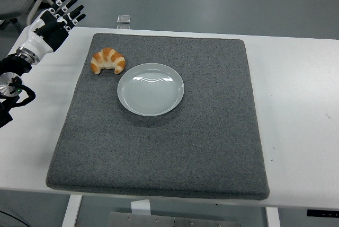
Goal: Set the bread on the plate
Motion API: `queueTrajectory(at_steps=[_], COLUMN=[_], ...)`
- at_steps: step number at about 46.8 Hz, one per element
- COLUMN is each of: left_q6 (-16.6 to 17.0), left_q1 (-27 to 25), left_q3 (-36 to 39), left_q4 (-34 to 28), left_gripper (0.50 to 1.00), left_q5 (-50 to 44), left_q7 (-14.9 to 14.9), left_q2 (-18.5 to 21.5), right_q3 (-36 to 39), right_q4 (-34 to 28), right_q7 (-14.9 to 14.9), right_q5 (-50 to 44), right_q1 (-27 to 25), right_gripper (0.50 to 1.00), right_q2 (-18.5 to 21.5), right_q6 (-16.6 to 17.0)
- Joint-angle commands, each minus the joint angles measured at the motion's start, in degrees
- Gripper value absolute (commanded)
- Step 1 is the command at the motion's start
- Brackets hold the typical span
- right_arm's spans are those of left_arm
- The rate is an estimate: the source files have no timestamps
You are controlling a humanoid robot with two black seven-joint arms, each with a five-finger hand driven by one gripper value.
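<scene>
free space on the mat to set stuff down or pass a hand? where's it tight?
Bare: the grey mat near the table's front edge and right of the plate. The plate itself is empty. Tight: far-left corner, where the croissant sits close beside the plate's rim. Left hand hovers past that corner.

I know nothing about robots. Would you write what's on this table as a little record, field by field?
bread: a croissant on the grey mat, just beyond the plate's left side
plate: white plate, nothing on it, on the mat
left hand: left hand raised over the table's far left corner, fingers spread, holding nothing
right hand: out of view
table: white table
</scene>
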Motion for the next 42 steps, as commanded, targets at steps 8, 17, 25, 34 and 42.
queueTrajectory(at_steps=[8,17,25,34,42], left_q6=[0.0,0.0,0.0,0.0,0.0], left_q1=[0.0,-0.27,-2.46,-10.89,-22.23], left_q3=[0.18,0.27,0.97,9.66,24.33], left_q4=[-0.33,-0.42,-0.33,-0.42,-0.51], left_gripper=[0.99,0.99,0.99,0.99,0.988], left_q5=[0.11,0.55,2.57,5.21,5.74], left_q7=[0.0,0.26,0.52,0.7,0.7], left_q2=[0.0,0.26,0.79,2.73,4.92], right_q3=[0.05,0.05,0.05,0.05,-0.04], right_q4=[0.0,0.0,0.0,0.0,0.18], right_q7=[0.0,0.0,0.0,0.0,0.0], right_q5=[0.0,0.0,0.0,0.0,0.0], right_q1=[0.0,0.0,0.0,0.0,0.0], right_gripper=[0.93,0.93,0.93,0.93,0.93], right_q2=[0.0,0.0,0.0,0.0,0.0], right_q6=[0.0,0.0,0.0,0.0,0.09])
